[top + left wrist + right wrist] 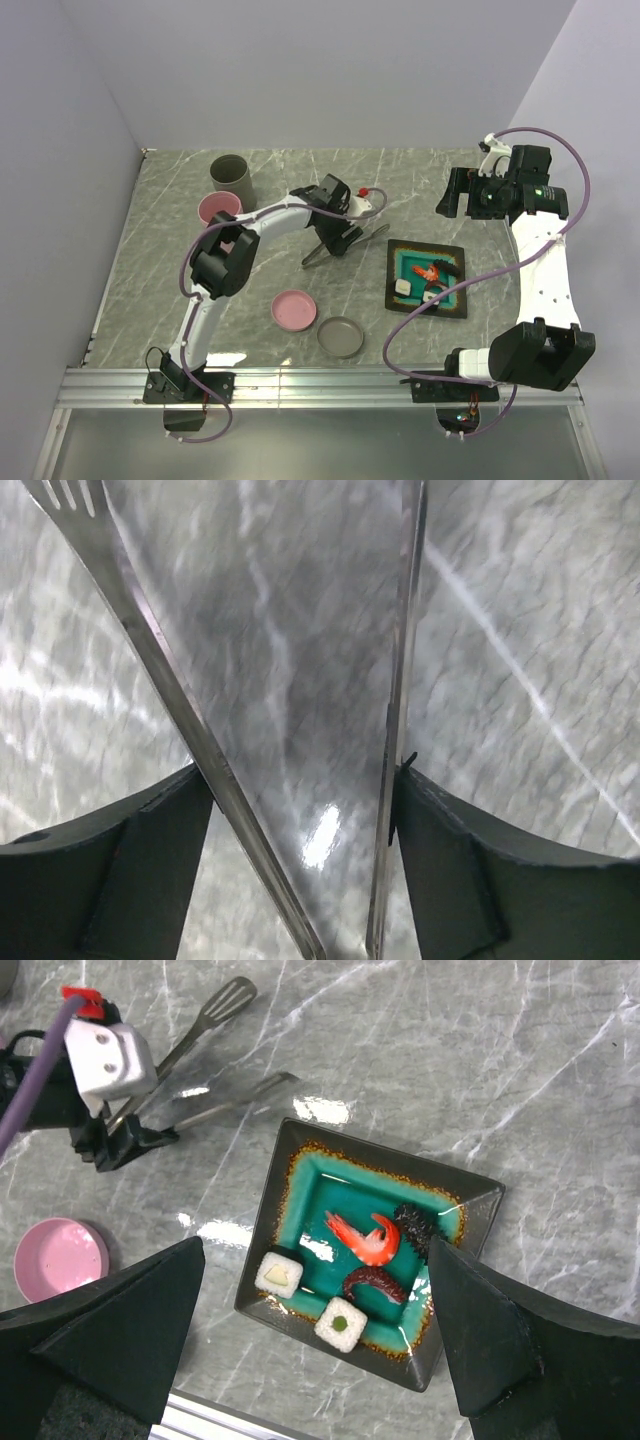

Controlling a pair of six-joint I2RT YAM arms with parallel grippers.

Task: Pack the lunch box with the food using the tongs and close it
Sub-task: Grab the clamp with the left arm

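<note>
Clamping the tongs from outside with the left fingers, one slim arm against each, low over the marble table. Holding the right fingers spread wide and empty above the square teal plate carrying the orange shrimp piece and two white rolls, near the tongs' tips.

Tongs shiny metal, plate glossy glazed, table polished marble-look.
</note>
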